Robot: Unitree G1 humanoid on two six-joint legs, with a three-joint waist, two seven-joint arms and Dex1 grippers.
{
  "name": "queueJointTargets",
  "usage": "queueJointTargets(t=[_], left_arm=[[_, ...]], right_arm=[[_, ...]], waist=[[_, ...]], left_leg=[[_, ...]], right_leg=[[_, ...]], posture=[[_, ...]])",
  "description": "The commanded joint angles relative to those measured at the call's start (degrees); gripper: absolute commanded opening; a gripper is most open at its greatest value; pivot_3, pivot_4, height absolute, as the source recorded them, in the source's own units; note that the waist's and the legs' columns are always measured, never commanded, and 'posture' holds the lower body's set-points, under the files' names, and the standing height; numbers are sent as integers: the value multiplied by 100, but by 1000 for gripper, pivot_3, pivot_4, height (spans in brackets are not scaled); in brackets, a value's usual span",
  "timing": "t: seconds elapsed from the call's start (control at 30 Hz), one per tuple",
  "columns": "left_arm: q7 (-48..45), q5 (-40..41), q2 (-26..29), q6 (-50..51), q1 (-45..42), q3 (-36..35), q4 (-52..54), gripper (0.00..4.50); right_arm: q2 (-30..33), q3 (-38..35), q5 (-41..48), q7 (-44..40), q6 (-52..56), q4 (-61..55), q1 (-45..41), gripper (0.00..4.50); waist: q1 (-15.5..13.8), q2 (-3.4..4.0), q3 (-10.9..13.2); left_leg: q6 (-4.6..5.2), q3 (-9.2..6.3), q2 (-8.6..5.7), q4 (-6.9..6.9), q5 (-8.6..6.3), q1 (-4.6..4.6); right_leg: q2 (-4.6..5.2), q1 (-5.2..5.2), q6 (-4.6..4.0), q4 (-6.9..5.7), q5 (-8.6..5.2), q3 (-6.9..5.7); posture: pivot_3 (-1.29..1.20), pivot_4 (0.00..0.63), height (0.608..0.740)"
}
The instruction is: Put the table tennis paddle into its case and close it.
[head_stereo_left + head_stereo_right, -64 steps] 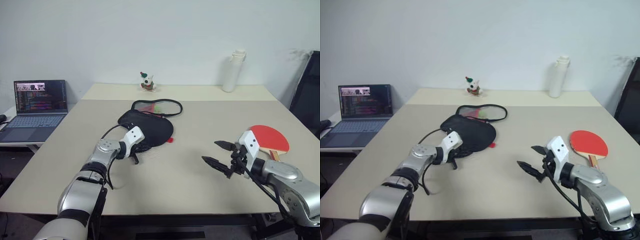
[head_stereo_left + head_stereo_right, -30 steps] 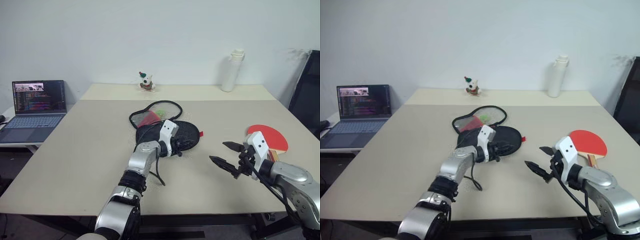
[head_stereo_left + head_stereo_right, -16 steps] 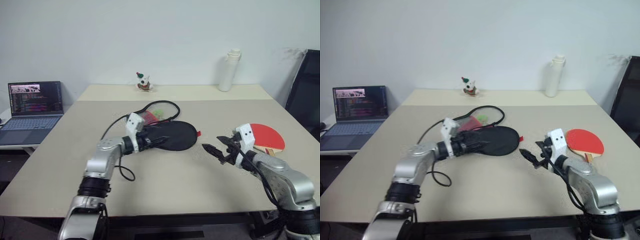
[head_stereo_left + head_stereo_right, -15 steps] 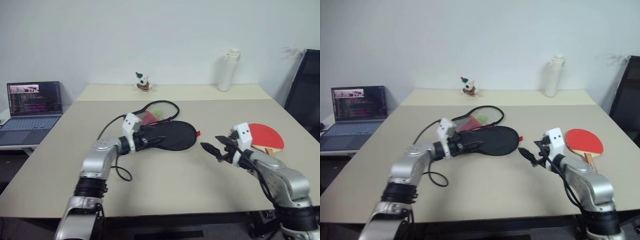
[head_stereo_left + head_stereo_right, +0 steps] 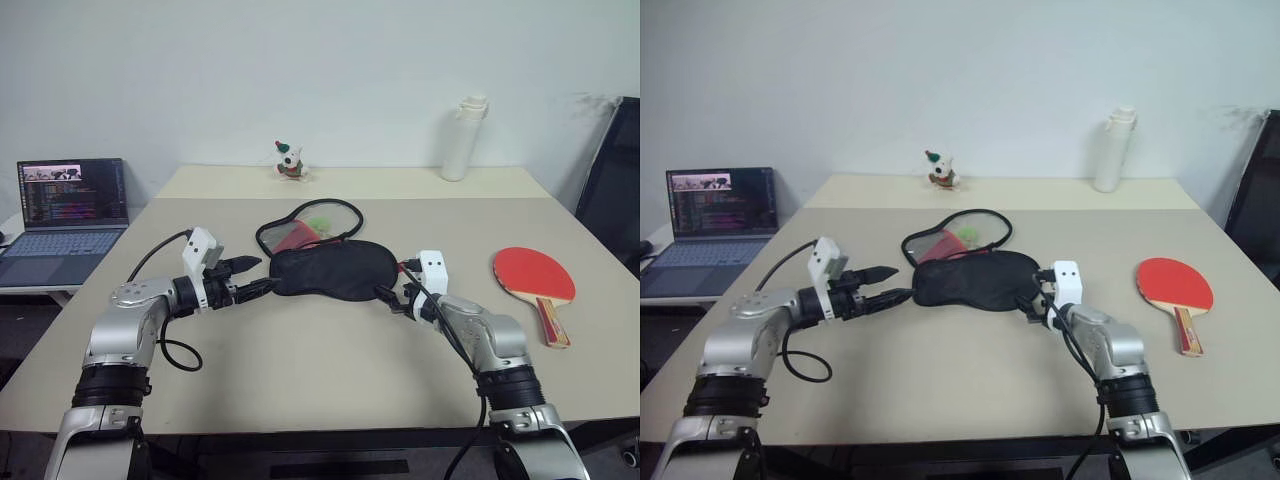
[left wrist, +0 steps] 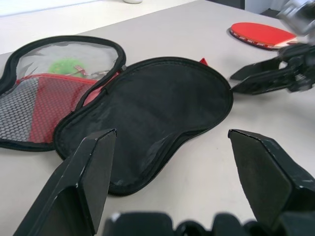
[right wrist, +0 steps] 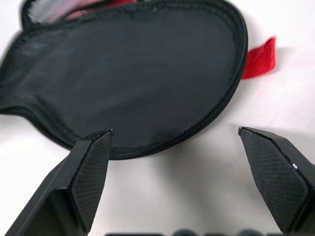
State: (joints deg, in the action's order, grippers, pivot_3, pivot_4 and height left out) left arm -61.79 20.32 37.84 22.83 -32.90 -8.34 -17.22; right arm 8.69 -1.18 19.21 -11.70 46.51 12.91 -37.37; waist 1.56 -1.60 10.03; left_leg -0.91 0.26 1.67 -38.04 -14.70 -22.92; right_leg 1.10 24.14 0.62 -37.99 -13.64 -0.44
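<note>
**Case flanked, paddle waiting far right: risks at the grab**

The case (image 5: 335, 270) is lying mid-table, black side up, with its unzipped flap (image 5: 305, 226) folded open on the far side, showing red mesh and a small green ball (image 6: 69, 66) inside. A red pull tab (image 7: 258, 59) is poking out at its right edge.

The left gripper (image 5: 250, 277) is sitting just beside the case's left end, fingers spread wide and holding nothing. The right gripper (image 5: 1032, 300) is pointing in at the case's right end, also spread wide and empty; whether its tips are touching the fabric I cannot tell.

The table tennis paddle (image 5: 533, 277) is lying flat, well apart to the right of the case, red face up, handle toward the near edge.

What could go wrong, as I judge it:
- The pouch is soft and light. A one-sided pinch is likely to drag or bunch it rather than hold it, and the open flap could fold shut over the mouth.
- Shoving the case could roll the green ball out across the table.
- The right gripper is busying itself at the case while the paddle is lying on its own side; if both stay committed there, nothing is free to fetch the paddle.
- The paddle lying flat gives little for the fingers to get under; a scrape could push it toward the table's right edge.
</note>
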Motion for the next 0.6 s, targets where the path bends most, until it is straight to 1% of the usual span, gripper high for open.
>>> queueJointTargets(t=[0.03,0.17,0.3,0.5,0.6], left_arm=[[72,159,67,11,13,-140,331,3936],[118,173,86,41,69,-161,402,3936],[165,186,87,52,99,-149,449,3936],[208,212,87,48,103,-117,465,3936],[223,213,84,41,91,-98,456,3936]], right_arm=[[-186,14,-5,-74,-160,37,-221,4500],[-534,-42,72,-34,-101,197,-391,4500],[-966,-366,316,106,82,315,-566,4500],[-1355,-723,503,382,153,385,-719,4500],[-1516,-1025,559,690,1,600,-839,4500]], waist=[[12,0,0],[32,1,0],[28,2,1],[14,2,1],[16,2,1]], left_leg=[[0,-2,1,1,0,0],[0,-2,5,1,0,4],[0,-5,10,2,0,5],[0,-1,1,2,0,0],[0,-1,1,2,0,1]], right_leg=[[-3,1,0,-1,0,-1],[-6,2,-1,-6,0,-1],[-7,2,-1,-9,0,-2],[3,1,-1,-2,1,-1],[4,2,-2,-3,1,-1]], posture=[[0,150,740],[0,150,740],[0,150,740],[0,150,740],[0,150,740]])
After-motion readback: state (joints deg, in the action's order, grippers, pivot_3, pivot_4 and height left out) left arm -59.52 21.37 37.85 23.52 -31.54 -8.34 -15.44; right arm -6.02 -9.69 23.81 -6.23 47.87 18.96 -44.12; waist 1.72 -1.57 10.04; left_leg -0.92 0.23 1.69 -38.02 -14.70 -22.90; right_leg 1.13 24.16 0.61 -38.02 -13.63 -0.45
